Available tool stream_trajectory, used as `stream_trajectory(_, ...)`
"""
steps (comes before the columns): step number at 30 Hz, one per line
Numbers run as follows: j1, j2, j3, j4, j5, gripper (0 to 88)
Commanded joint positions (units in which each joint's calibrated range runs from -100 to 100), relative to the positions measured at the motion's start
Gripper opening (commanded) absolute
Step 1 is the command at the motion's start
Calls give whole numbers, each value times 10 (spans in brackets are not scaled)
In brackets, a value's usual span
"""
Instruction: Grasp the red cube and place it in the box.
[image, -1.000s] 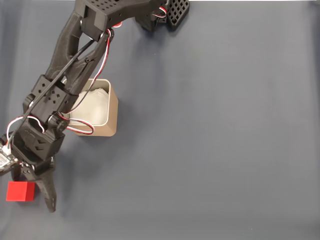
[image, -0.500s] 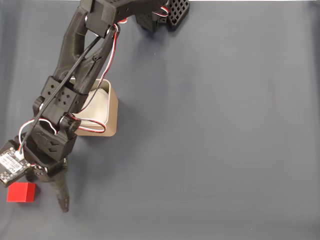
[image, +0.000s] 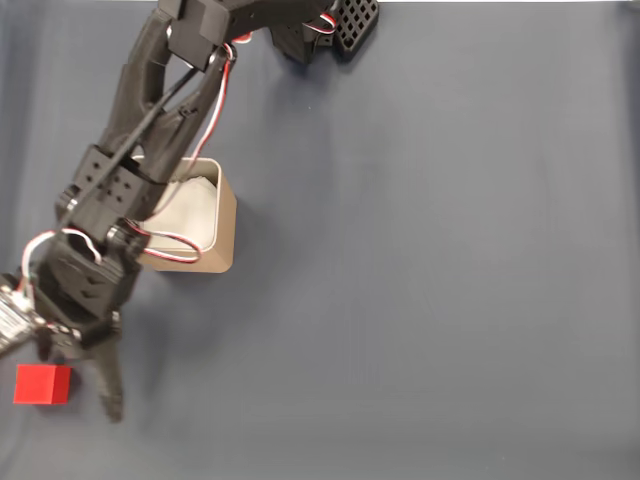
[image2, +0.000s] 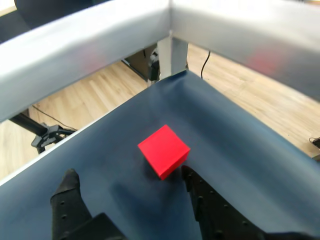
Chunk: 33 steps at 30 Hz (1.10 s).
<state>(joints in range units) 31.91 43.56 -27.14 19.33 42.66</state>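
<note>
Fixed view: the arm (image: 150, 140) runs from the top centre down to the lower left, passing over the left part of the box (image: 205, 225). The gripper (image: 78, 385) hangs low at lower left, jaws parted. The red cube (image: 42, 384) lies on the dark cloth (image: 420, 280) just left of the fingers.

Wrist view: two black fingers (image2: 70, 192) stand wide apart at the bottom edge. The cube (image2: 164, 151) sits ahead, close to the right finger, ungrasped.
</note>
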Motion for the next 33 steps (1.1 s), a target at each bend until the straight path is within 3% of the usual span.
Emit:
stream_trajectory(1, 9, 3, -47, -9, 3, 474)
stream_trajectory(19, 33, 88, -152, -54, 9, 475)
stream_trajectory(33, 13, 58, -99, -62, 1, 472)
